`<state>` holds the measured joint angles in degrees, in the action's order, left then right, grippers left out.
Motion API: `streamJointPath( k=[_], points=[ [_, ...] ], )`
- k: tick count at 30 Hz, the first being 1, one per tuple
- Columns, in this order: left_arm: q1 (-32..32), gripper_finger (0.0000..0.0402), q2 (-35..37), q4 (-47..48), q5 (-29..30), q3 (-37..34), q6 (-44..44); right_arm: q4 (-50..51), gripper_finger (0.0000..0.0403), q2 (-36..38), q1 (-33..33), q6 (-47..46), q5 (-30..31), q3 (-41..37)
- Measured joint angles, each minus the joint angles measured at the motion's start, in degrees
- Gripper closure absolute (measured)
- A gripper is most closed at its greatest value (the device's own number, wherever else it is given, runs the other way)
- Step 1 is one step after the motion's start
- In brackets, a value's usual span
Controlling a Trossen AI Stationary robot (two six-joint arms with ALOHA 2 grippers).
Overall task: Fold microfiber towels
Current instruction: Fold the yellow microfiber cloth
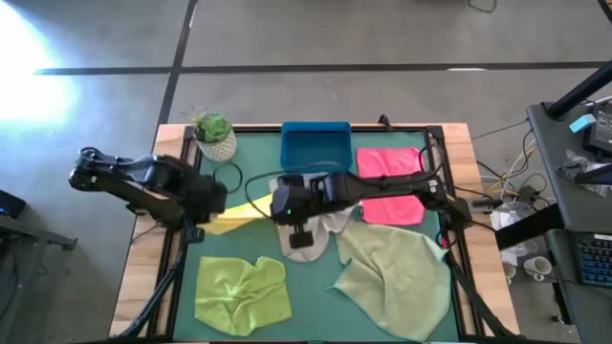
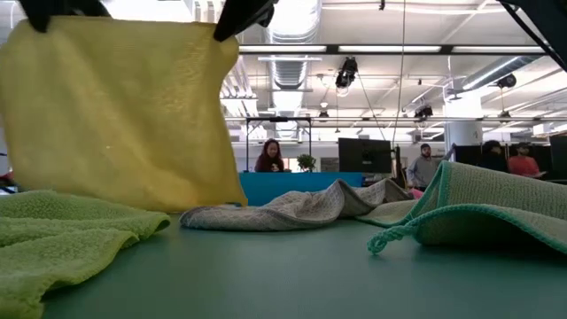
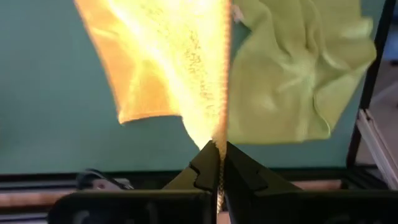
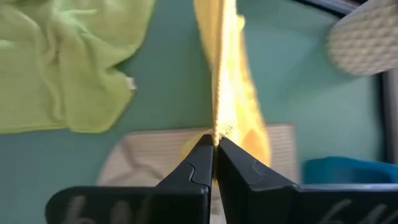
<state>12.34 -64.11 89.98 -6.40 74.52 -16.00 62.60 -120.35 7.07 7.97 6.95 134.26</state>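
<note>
From above, the yellow towel [image 1: 239,212] is stretched between the left gripper [image 1: 212,205] and the right gripper [image 1: 279,204], its long axis running from one pair of fingers to the other over the green bench [image 1: 316,287]. Beyond the right fingers lie the blue tray [image 1: 316,145] and the pink towel [image 1: 392,182]; the grey towel [image 1: 330,227] lies below them, the lime towel [image 1: 242,291] and the sage towel [image 1: 397,279] nearer the front edge.

At bench height, the yellow towel hangs as a flat sheet, its lower edge near the lime towel [image 2: 62,235]; people sit in the office behind.

In the left wrist view, the fingers [image 3: 205,171] are clamped on the towel's edge.

In the right wrist view, the fingers [image 4: 202,162] pinch it likewise.
</note>
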Motion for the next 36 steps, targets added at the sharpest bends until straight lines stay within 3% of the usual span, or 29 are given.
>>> streamJointPath(
  k=[8, 16, 28, 36],
  points=[
    [9.93, 0.0402, -5.2, -5.7, -3.43, -3.52, -9.77, 1.65, 0.0394, -4.34, 4.51, -6.51, -0.15, -0.07],
    [15.91, 0.0402, -10.4, -9.56, -4.06, -4.06, -16.39, 2.83, 0.0394, -4.9, 7.27, -13.27, -4.49, -0.07],
    [17.02, 0.0402, -17.82, -14.74, -3.99, -7.09, -18.17, 3.17, 0.0394, -9.34, 7.56, -11.36, -3.94, -1.7],
    [17.0, 0.0402, -13.82, -19.3, -0.53, -13.59, -19.8, 0.71, 0.0394, -9.2, 6.84, -8.78, -3.29, -4.02]
  ],
)
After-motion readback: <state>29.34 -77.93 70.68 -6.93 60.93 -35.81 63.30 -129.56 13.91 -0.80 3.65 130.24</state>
